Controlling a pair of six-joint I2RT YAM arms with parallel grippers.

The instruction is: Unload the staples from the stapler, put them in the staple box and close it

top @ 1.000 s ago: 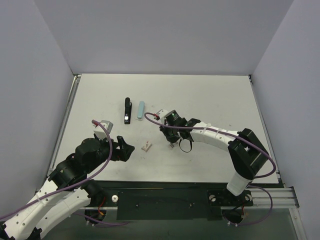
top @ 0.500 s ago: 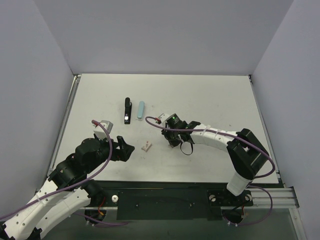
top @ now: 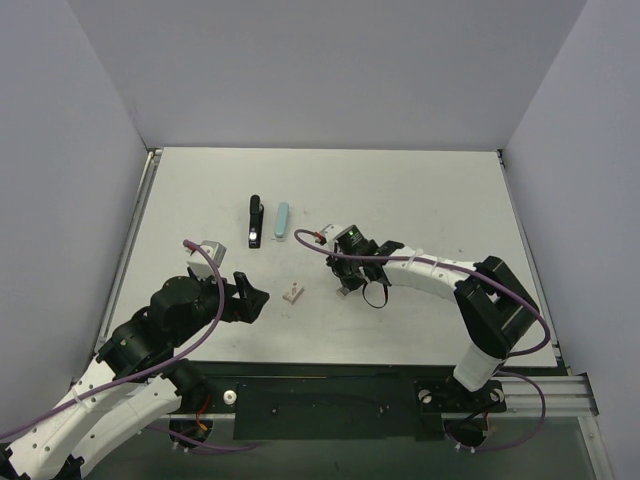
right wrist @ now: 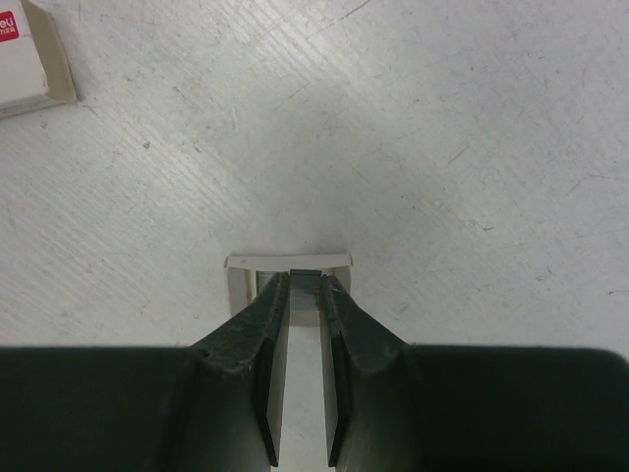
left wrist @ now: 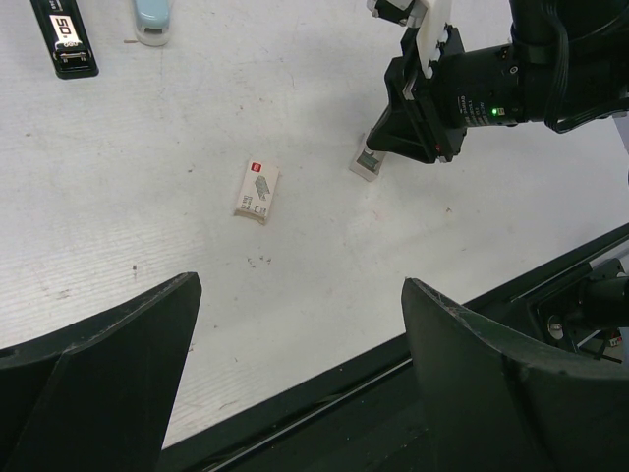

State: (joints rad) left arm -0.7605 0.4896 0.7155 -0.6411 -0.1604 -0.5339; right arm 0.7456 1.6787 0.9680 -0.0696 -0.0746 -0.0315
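The right tool (right wrist: pixel 303 287) points down at the tabletop (top: pixel 420 200) with its fingers drawn narrow. They are pinched on a thin grey staple strip (right wrist: pixel 305 282), and the tips sit inside a small open cardboard tray (right wrist: pixel 285 261). The step in hand looks like setting the unloaded staples down in that tray. The stapler (top: pixel 255 222) lies flat and untouched at about 10 o'clock from the right tool in the top view, well apart from it. A light-blue bar (top: pixel 283 219) lies just beside the stapler at its 3 o'clock. A small labelled staple box (left wrist: pixel 257 191) lies near the tray, at roughly its 9 o'clock. The left tool (left wrist: pixel 300 344) hangs spread wide and empty at about 8 o'clock, clear of everything. To finish the step well, the right tool should sink until the strip rests on the tray floor, because a drop could snap the glued staples apart. It should then part its fingers only a little, as the tray walls sit close on both sides and a wide release would likely push the light tray askew. Finally it should rise straight up, without sweeping toward 12 o'clock where the tray's end wall stands. Whether the strip already touches the tray floor cannot be told from these views.
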